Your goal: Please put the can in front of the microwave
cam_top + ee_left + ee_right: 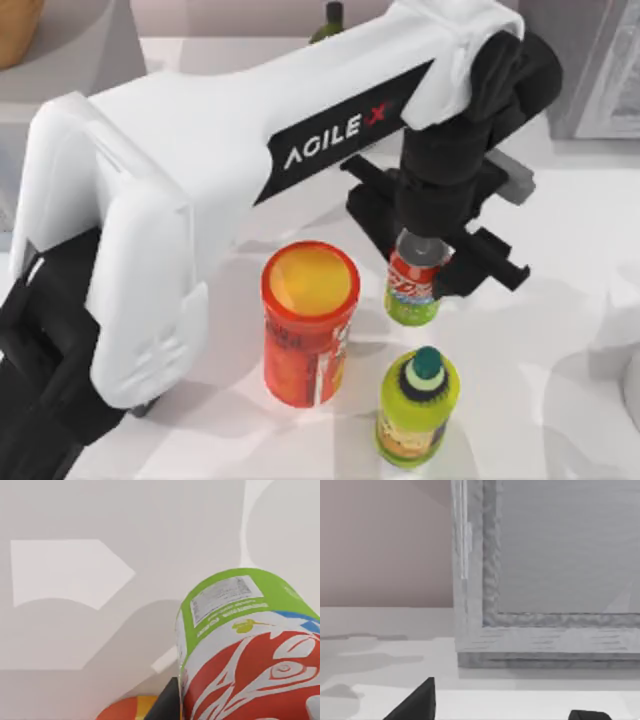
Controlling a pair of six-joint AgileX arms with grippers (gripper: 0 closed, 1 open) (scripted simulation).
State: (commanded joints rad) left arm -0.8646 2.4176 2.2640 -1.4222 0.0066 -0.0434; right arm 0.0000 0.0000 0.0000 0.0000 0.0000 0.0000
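One claw at work: the left gripper (418, 262), black and two-fingered, reaches out over the middle of the table and comes down from above on the can, its fingers clamped on the can's upper part.
Can: the small drinks can with silver top, red upper half and green lower half (411, 288) stands upright in that grip, just right of the orange tube and just behind the yellow-green bottle; whether its base touches the table I cannot tell. The left wrist view shows its green end with a white label and the red-and-white pattern (250, 645) close up.
Orange tube: a larger orange-red cylinder with a yellow lid (309, 322) stands upright near the middle of the table.
Bottle: a yellow-green bottle with a teal cap (417, 407) stands upright toward the near edge, close to the can.
Table: plain white surface (560, 300).
Grey appliance: a speckled grey box with a pale panel (600, 70) sits at the far right corner, well apart from the can.
Right gripper: two dark fingertips (417, 702) spread apart, facing the grey appliance (545, 570) at table height.
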